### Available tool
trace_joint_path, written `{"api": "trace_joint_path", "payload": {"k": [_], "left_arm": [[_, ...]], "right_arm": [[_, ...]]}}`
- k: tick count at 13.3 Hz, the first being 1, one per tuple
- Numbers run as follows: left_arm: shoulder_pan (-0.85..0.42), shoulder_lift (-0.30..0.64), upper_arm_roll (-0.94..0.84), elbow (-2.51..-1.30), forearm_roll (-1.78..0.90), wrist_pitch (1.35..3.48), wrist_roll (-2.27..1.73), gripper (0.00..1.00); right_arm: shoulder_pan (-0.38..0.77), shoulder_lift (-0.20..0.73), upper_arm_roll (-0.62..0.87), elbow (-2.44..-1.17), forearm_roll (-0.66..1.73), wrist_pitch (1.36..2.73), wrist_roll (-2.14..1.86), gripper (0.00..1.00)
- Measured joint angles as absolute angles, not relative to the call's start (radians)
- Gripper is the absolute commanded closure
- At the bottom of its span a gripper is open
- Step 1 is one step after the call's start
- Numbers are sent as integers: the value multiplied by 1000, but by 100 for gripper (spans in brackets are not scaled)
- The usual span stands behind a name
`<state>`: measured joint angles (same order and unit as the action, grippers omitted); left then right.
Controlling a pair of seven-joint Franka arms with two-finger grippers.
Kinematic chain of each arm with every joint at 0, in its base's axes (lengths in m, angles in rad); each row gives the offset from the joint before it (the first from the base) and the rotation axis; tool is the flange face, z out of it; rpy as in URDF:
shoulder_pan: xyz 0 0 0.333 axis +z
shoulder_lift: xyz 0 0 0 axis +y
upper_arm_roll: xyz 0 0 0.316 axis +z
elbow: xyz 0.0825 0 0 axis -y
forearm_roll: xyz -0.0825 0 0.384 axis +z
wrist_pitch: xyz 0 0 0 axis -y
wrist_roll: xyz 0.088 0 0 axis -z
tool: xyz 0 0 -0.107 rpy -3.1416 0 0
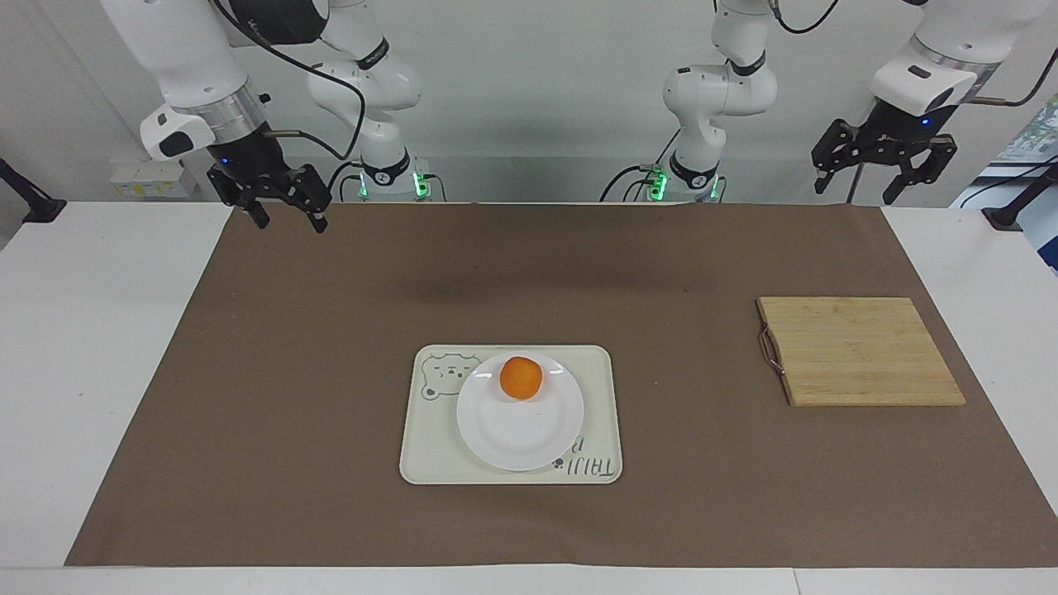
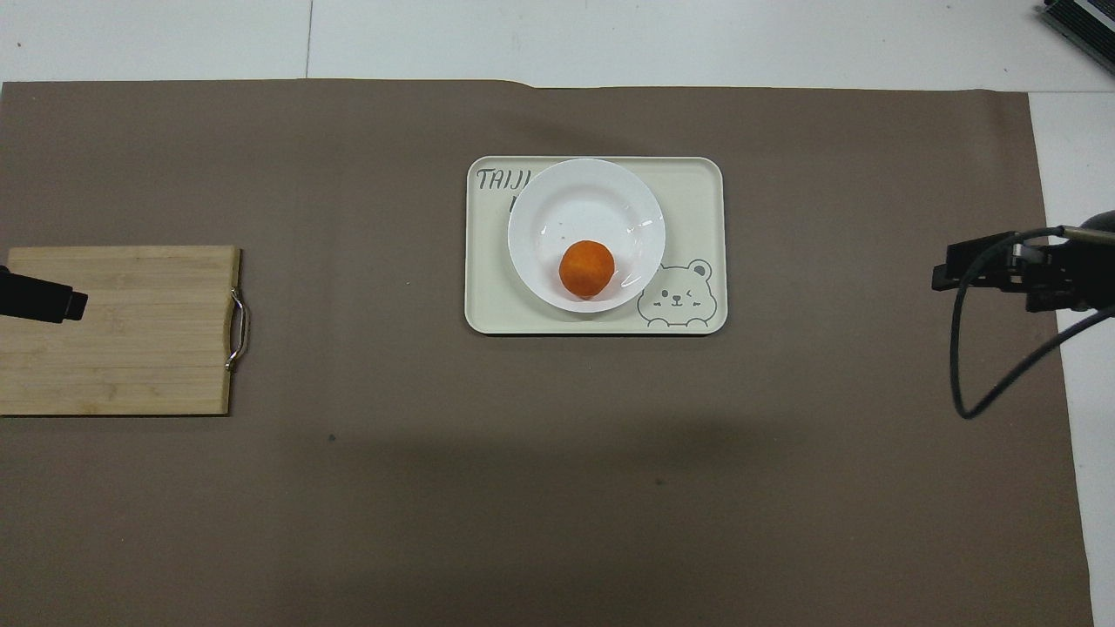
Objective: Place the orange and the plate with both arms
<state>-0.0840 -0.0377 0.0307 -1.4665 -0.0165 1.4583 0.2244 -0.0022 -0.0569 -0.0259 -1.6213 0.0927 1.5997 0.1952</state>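
Observation:
The orange (image 1: 521,378) (image 2: 586,269) lies on the white plate (image 1: 521,438) (image 2: 582,198), on the part of the plate nearest the robots. The plate rests on a cream tray. My right gripper (image 1: 291,221) (image 2: 962,272) hangs open and empty, high over the brown mat's edge at the right arm's end, well away from the tray. My left gripper (image 1: 855,192) is also open and empty. It waits raised at the left arm's end of the table, and only its tip (image 2: 52,300) shows in the overhead view, over the cutting board's edge.
The cream tray (image 1: 430,454) (image 2: 697,187) with a bear drawing sits mid-table on the brown mat (image 1: 289,397). A wooden cutting board (image 1: 860,351) (image 2: 131,340) with a metal handle lies toward the left arm's end. A black cable (image 2: 967,366) loops down from the right wrist.

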Motion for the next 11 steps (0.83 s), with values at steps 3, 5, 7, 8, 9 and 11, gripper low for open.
{"api": "trace_joint_path", "payload": {"k": [3, 5, 7, 8, 9, 11], "left_arm": [[-84, -38, 31, -1466, -17, 1458, 224, 0], [-84, -38, 31, -1466, -17, 1458, 224, 0], [-84, -38, 31, -1466, -17, 1458, 224, 0], [-84, -38, 31, -1466, -17, 1458, 224, 0], [-84, -38, 31, -1466, -17, 1458, 224, 0], [-84, -38, 31, -1466, -17, 1458, 224, 0]], "right_arm": [[-23, -98, -37, -1594, 45, 1509, 192, 0], [-23, -128, -38, -1592, 16, 1468, 188, 0], [-24, -141, -58, -1592, 10, 1457, 188, 0], [-24, -144, -76, -1593, 10, 1452, 186, 0], [-24, -147, -90, -1595, 10, 1448, 179, 0], [-24, -149, -98, -1598, 10, 1445, 126, 0]]}}
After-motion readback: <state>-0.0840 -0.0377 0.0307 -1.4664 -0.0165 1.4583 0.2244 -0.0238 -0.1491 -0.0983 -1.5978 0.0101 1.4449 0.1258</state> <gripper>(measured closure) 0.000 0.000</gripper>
